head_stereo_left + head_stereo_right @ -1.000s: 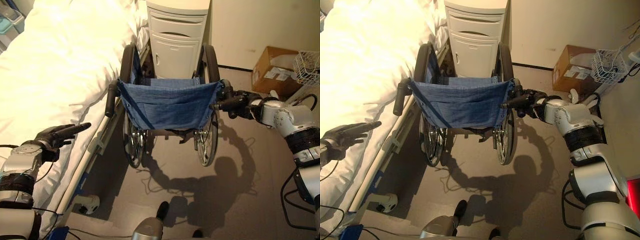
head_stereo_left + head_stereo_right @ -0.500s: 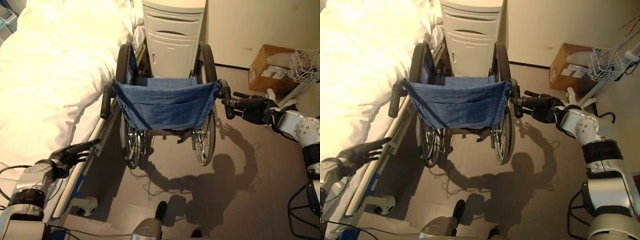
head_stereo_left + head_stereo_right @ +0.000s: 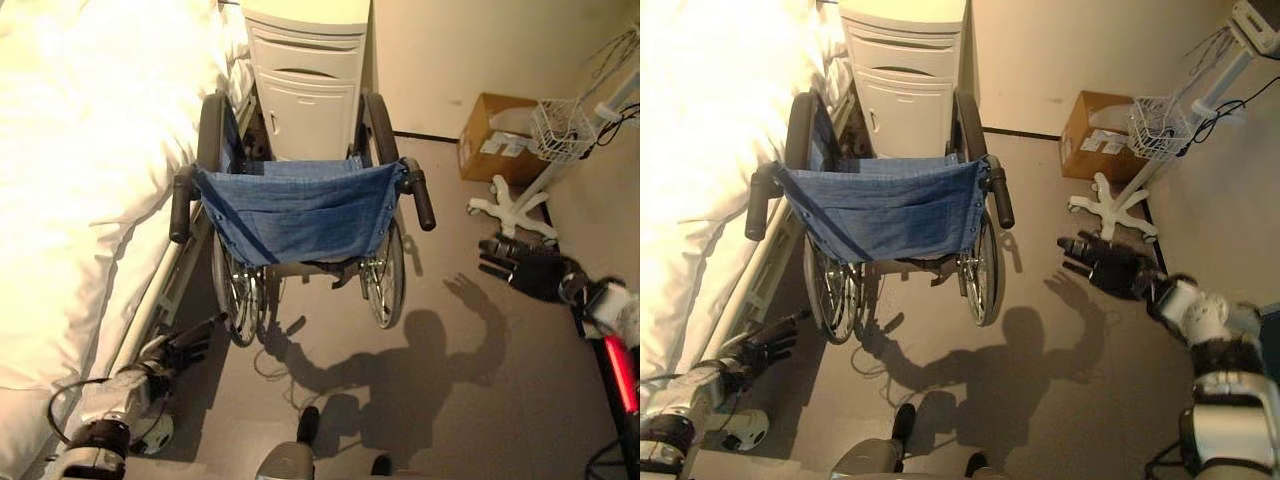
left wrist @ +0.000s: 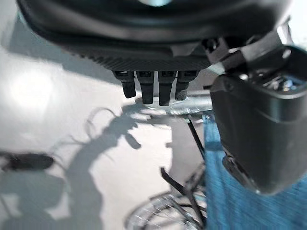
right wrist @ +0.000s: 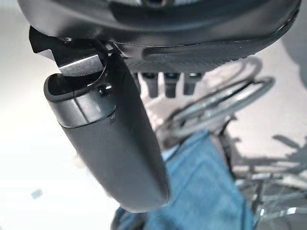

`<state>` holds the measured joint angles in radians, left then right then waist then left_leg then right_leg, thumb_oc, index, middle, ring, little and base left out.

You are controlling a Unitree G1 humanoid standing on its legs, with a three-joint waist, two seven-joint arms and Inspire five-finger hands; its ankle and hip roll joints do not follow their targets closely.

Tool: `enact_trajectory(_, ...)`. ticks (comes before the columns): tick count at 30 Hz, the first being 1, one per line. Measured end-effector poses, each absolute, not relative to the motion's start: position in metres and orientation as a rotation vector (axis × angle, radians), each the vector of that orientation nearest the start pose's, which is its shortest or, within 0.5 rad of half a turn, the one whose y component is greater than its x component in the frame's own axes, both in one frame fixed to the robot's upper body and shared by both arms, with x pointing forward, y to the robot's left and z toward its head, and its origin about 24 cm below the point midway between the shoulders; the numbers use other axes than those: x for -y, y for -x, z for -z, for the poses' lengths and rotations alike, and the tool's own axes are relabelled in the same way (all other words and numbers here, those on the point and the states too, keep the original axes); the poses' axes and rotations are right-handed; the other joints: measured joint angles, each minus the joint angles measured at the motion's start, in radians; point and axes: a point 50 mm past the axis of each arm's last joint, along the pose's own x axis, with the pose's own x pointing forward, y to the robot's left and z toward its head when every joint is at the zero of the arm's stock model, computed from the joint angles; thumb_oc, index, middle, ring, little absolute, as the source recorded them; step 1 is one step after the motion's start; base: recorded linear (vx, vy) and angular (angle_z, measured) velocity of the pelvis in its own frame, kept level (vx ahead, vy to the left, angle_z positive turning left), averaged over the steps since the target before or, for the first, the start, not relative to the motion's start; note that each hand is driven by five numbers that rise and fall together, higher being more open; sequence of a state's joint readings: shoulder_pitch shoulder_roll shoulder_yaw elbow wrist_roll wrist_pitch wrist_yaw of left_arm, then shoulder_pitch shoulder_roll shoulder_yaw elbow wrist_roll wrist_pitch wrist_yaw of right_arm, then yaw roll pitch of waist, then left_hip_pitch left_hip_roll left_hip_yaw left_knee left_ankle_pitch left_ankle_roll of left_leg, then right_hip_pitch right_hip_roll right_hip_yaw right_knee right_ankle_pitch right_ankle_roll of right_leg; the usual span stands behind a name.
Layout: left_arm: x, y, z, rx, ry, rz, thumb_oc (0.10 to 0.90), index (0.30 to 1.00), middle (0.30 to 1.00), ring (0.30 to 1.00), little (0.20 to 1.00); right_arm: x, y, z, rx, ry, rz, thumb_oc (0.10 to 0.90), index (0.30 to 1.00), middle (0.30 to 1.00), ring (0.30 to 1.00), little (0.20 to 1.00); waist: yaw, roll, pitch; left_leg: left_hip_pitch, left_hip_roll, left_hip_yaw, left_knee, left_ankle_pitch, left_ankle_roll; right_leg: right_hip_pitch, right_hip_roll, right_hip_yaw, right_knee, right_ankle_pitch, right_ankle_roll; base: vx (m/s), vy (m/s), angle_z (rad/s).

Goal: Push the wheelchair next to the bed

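The wheelchair (image 3: 300,215) stands close along the bed (image 3: 80,170), its front against a pale bedside cabinet (image 3: 305,60), just as it did a second ago. What differs is the hands: the right hand (image 3: 1110,268), which was at the right push handle (image 3: 420,200), is now well apart from it, still at about handle height, fingers straight and spread. The left hand (image 3: 185,345), earlier raised over the mattress, now hangs low beside the bed frame near the left rear wheel, fingers relaxed and holding nothing. The chair has a blue cloth backrest, black handles, and spoked wheels. A cardboard box (image 3: 495,150) sits by the wall, beside a white wheeled stand (image 3: 510,210).
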<state>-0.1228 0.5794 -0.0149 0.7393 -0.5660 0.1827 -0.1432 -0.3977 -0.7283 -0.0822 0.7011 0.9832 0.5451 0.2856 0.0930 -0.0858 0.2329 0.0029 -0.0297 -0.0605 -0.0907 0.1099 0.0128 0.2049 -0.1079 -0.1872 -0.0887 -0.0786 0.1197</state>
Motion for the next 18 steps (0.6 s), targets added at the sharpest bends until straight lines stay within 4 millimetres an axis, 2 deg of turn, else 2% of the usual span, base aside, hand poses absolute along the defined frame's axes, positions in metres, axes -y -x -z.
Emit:
enact_trajectory(2,-0.286,-0.218,0.062,-0.662,0.145,-0.188,0.8,0.9,0.9,0.9,0.9,0.295,-0.272,-0.001,-0.614,-0.6,0.016,0.8,0.9,0.9,0.9,0.9,0.0,0.001,0.0,0.004,0.002,0.009,0.0,0.0,0.0,-0.001,0.0,0.013,0.0,-0.001,-0.001,0.04,-0.004,-0.11)
enact_trajectory(3,-0.277,-0.216,0.065,-0.636,0.16,-0.18,0.8,0.9,0.9,0.9,0.9,0.284,-0.263,0.017,-0.62,-0.644,0.025,0.8,0.9,0.9,0.9,0.9,0.0,-0.001,-0.001,0.008,0.003,0.009,-0.005,0.0,0.0,0.004,0.001,0.014,0.0,-0.002,-0.003,0.03,0.0,-0.05)
enact_trajectory(4,-0.267,-0.215,0.069,-0.63,0.178,-0.161,0.8,0.9,0.9,0.9,0.9,0.273,-0.256,0.029,-0.646,-0.673,0.02,0.8,0.9,0.9,0.9,0.9,-0.001,0.0,-0.002,0.01,0.003,0.01,-0.007,-0.002,-0.001,0.006,0.001,0.015,0.0,-0.002,-0.004,0.05,0.004,-0.01)
enact_trajectory(6,-0.238,-0.215,0.078,-0.628,0.219,-0.103,0.8,0.9,0.9,0.9,0.9,0.239,-0.238,0.062,-0.714,-0.768,0.016,0.8,0.9,0.9,0.9,0.9,0.0,0.009,-0.005,0.011,0.004,0.011,-0.007,-0.007,-0.001,0.006,0.0,0.016,0.0,-0.004,-0.005,0.06,0.02,-0.02)
enact_trajectory(9,-0.213,-0.208,0.087,-0.603,0.288,-0.099,0.8,0.9,0.9,0.9,0.9,0.203,-0.216,0.096,-0.748,-0.856,0.059,0.8,0.9,0.9,0.9,0.9,-0.003,0.026,-0.019,0.013,0.004,0.014,-0.007,-0.009,0.002,0.008,-0.001,0.018,0.0,-0.006,-0.008,0.04,0.035,-0.03)
enact_trajectory(12,-0.203,-0.2,0.091,-0.56,0.296,-0.168,0.8,0.9,0.9,0.9,0.9,0.175,-0.197,0.113,-0.743,-0.866,0.073,0.8,0.9,0.9,0.9,0.9,-0.008,0.043,-0.035,0.013,0.005,0.017,-0.007,-0.009,0.003,0.008,-0.002,0.018,0.0,-0.008,-0.011,0.04,0.059,0.0)
enact_trajectory(15,-0.202,-0.189,0.099,-0.581,0.289,-0.228,0.8,0.9,0.9,0.9,0.9,0.163,-0.187,0.119,-0.75,-0.832,0.059,0.8,0.9,0.9,0.9,0.9,-0.013,0.051,-0.056,0.013,0.004,0.023,-0.008,-0.011,0.006,0.008,-0.002,0.018,0.0,-0.012,-0.016,0.02,0.048,0.0)
enact_trajectory(16,-0.201,-0.182,0.104,-0.603,0.289,-0.258,0.8,0.9,0.9,0.9,0.9,0.16,-0.182,0.121,-0.743,-0.781,0.045,0.8,0.9,0.9,0.9,0.9,-0.019,0.054,-0.067,0.013,0.004,0.023,-0.008,-0.011,0.006,0.008,-0.003,0.018,0.0,-0.012,-0.016,0.0,0.056,0.01)
enact_trajectory(18,-0.195,-0.169,0.112,-0.635,0.289,-0.272,0.8,0.9,0.9,0.9,0.9,0.153,-0.175,0.124,-0.731,-0.785,0.054,0.8,0.9,0.9,0.9,0.9,-0.021,0.053,-0.082,0.013,0.004,0.023,-0.008,-0.013,0.008,0.008,-0.003,0.018,0.0,-0.013,-0.018,-0.01,0.072,0.02)
